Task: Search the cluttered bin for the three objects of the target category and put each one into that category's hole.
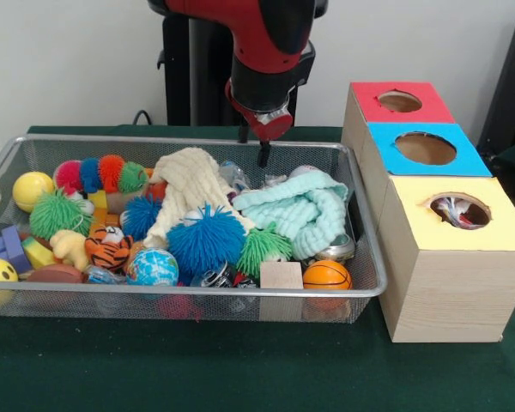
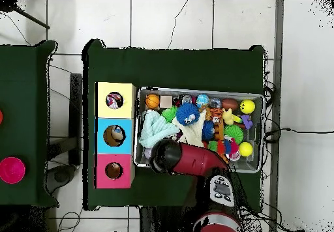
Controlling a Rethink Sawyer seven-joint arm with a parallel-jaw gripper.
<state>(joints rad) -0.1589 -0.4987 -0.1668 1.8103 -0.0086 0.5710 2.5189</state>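
- Three coloured holes top the wooden sorting box [image 1: 438, 257] just beside the wire mesh bin [image 1: 180, 296]: red [image 1: 400, 101], blue [image 1: 426, 148] and yellow [image 1: 460, 210], the yellow one already showing something pale and mixed inside.
- Sawyer's red and black arm [image 1: 266, 43] hangs over the bin's far side, its gripper [image 1: 259, 148] just above the clutter between the cream knitted cloth [image 1: 189, 184] and the mint knitted cloth [image 1: 300, 210]. Two dark tips hang apart with nothing between them, so the tool reads as released and empty.
- Which category is the target cannot be told; spiky pom balls are the likeliest set, with a blue pom ball [image 1: 206, 240] mid-bin, a green pom ball [image 1: 57, 215] well apart at one end, and a smaller green pom ball [image 1: 262, 249] near the wooden block [image 1: 281, 275].
- Risk, as a judgement: descending here, the tips would probably snag a cloth and drag neighbours out, or pinch only soft spikes and lose the ball over the table.
- Hidden: both cloths cover whatever lies beneath; the overhead view has the arm masking the gripper; the shiny bits near the mini basketball [image 1: 327, 275] are hard to identify.
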